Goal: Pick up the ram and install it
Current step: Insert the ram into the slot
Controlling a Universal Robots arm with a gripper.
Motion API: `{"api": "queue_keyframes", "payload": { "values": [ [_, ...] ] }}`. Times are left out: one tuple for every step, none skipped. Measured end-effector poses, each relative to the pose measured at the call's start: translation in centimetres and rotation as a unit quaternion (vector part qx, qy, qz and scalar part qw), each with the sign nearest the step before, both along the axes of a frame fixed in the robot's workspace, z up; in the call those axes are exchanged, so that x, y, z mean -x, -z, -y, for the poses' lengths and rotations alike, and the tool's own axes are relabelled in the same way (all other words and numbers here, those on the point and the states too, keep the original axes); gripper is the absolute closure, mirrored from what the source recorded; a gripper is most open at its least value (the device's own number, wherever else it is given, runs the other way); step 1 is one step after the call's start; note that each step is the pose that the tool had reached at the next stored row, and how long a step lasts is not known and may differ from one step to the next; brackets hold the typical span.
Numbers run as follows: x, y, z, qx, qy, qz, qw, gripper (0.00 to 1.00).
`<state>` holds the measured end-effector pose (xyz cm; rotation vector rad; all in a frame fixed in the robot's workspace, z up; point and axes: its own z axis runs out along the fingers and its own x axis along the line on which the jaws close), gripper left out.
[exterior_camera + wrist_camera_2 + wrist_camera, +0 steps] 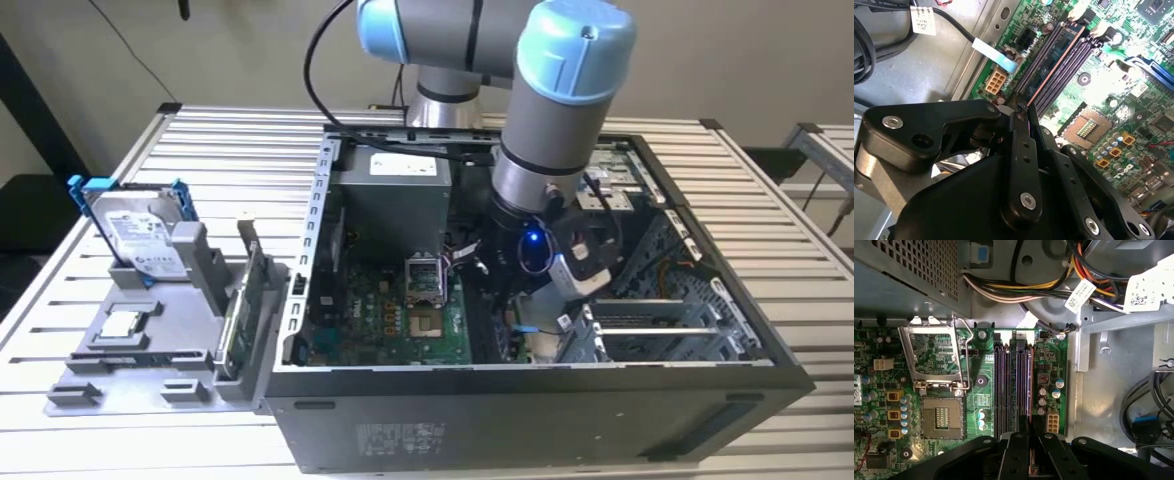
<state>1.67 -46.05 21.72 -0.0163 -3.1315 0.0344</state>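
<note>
Dark green ram (1054, 64) sits edge-on among the purple memory slots (1001, 390) of the motherboard (979, 390), seen in the second wrist view as a thin copper-edged strip running from the upper middle of the frame down toward the black fingers. Gripper (1021, 107) is narrow, its fingertips pinched together on the near end of the ram; in the first wrist view the same fingers (1024, 427) close over the slot row at lower centre of the frame. Exterior view: grey arm with blue joint caps (554, 110) reaches down from the top centre into the open computer case (534, 400), its wrist low over the board at mid frame. Empty processor socket (941, 417) lies beside the slots with its metal retention frame (934, 357) flipped open. Bundled yellow, orange and black cables (1054, 285) run across the top of the first wrist view. On the slatted table at the exterior view's left stands a grey holder (147, 350) carrying a silver hard drive in a blue frame (134, 235) and an upright green card (234, 320).
</note>
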Motion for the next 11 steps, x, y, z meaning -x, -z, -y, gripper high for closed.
{"api": "queue_keyframes", "payload": {
  "values": [
    [0.00, 0.00, -0.01, 0.0000, 0.000, 0.0000, 1.0000, 0.86],
    [0.00, 0.01, -0.02, 0.0001, 0.000, -0.0001, 1.0000, 0.86],
    [0.00, 0.06, -0.02, 0.0000, 0.000, 0.0000, 1.0000, 0.86],
    [0.00, 0.13, -0.02, 0.0000, 0.000, 0.0000, 1.0000, 0.86],
    [0.01, 0.20, -0.02, 0.0000, 0.000, -0.0001, 1.0000, 0.86],
    [0.01, 0.28, -0.02, 0.0000, 0.000, 0.0000, 1.0000, 0.86],
    [0.01, 0.31, -0.02, 0.0000, 0.000, -0.0001, 1.0000, 0.86],
    [0.01, 0.31, -0.02, 0.0000, 0.000, -0.0001, 1.0000, 0.86],
    [0.01, 0.31, -0.02, 0.0001, 0.000, -0.0001, 1.0000, 0.86],
    [0.01, 0.31, -0.02, 0.0001, 0.000, -0.0001, 1.0000, 0.86],
    [0.01, 0.31, -0.02, 0.0001, 0.000, -0.0001, 1.0000, 0.86]
  ]
}}
